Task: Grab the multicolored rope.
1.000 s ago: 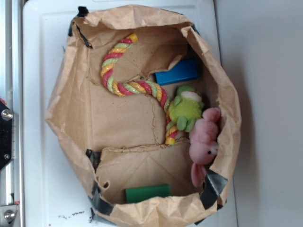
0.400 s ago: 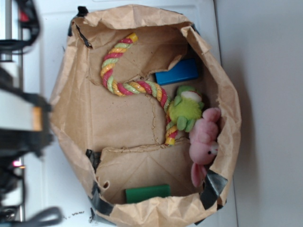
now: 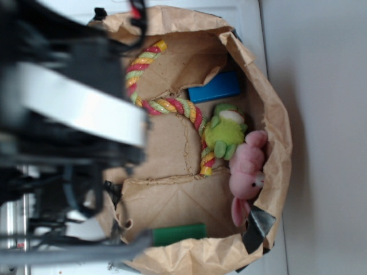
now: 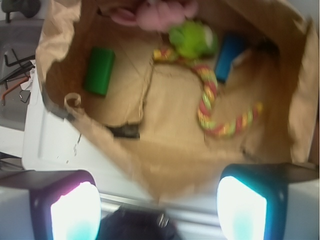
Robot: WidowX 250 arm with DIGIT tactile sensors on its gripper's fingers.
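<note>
The rope [image 3: 172, 107] is shown curved on the floor of an open paper bag [image 3: 269, 114], which is set on a white counter [image 3: 57, 11]. One rope end is seen against the bag's far wall, the other beside a green plush [image 3: 225, 132] and pink plush [image 3: 248, 172]. The end effector [image 4: 159, 207] is held apart over the bag's near rim, empty. A blue block [image 3: 214, 87] and green block [image 3: 179, 233] are visible.

Blurred black-and-white arm [image 3: 74, 114] covers the left side, overlapping the paper bag's [image 3: 275, 114] left wall; inside, multicolored rope [image 3: 172, 106] curves past blue block [image 3: 215, 87] to lime-green plush [image 3: 225, 136], pink plush [image 3: 248, 172] beside it, green block [image 3: 179, 232] below.
</note>
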